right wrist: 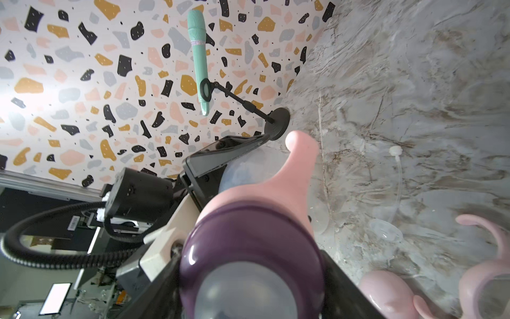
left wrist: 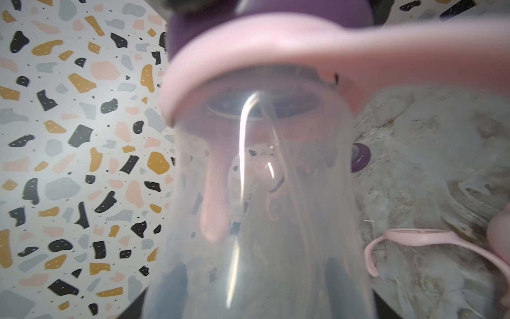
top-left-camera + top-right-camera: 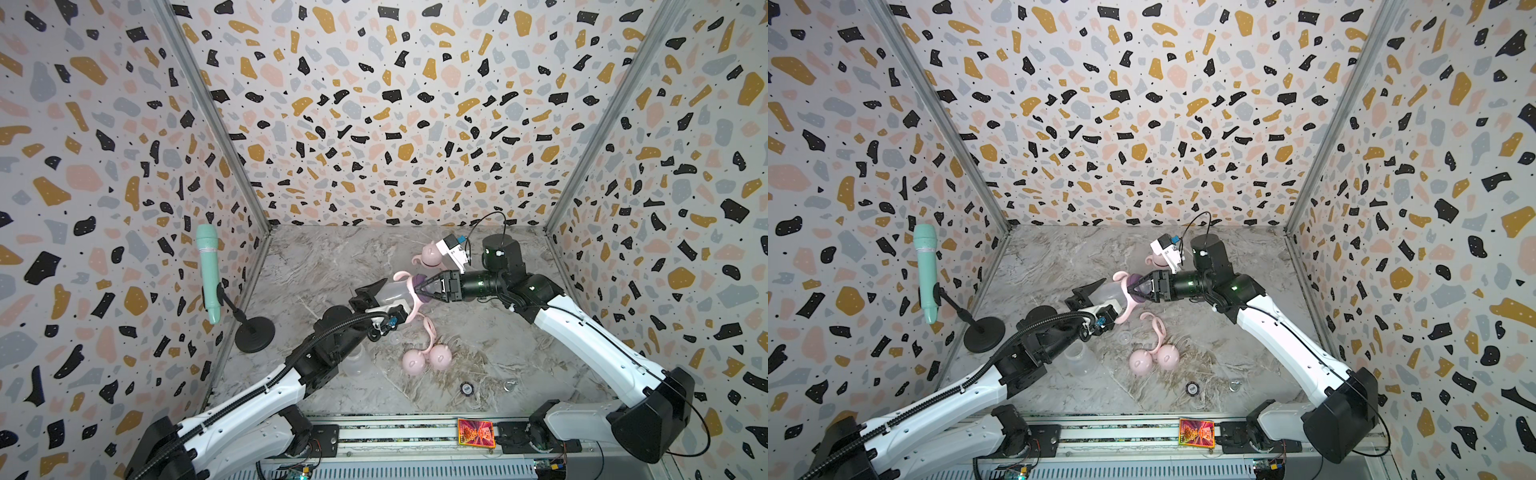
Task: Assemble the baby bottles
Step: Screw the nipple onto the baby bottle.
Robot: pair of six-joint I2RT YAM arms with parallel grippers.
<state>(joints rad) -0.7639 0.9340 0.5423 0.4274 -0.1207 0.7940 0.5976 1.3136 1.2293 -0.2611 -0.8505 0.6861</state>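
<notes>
A clear baby bottle (image 3: pixel 390 296) (image 3: pixel 1109 296) lies level in the air over the middle of the table. My left gripper (image 3: pixel 384 297) (image 2: pixel 256 290) is shut on its body (image 2: pixel 262 207). A pink two-handled ring (image 3: pixel 410 305) (image 2: pixel 276 47) sits round its neck. My right gripper (image 3: pixel 423 291) (image 3: pixel 1138 291) (image 1: pixel 251 276) comes in from the right, shut on the purple teat collar (image 1: pixel 248 234) at the bottle's mouth. Another bottle with its pink eared cap (image 3: pixel 430 253) stands at the back, partly hidden by the right wrist camera.
Two pink dome caps (image 3: pixel 413 361) (image 3: pixel 439 356) and a loose pink handle ring (image 3: pixel 428 328) lie in front of the held bottle. A bare clear bottle (image 3: pixel 357 359) stands beside my left arm. The mint-green microphone (image 3: pixel 208 274) stands on its stand (image 3: pixel 254 334) at the left wall.
</notes>
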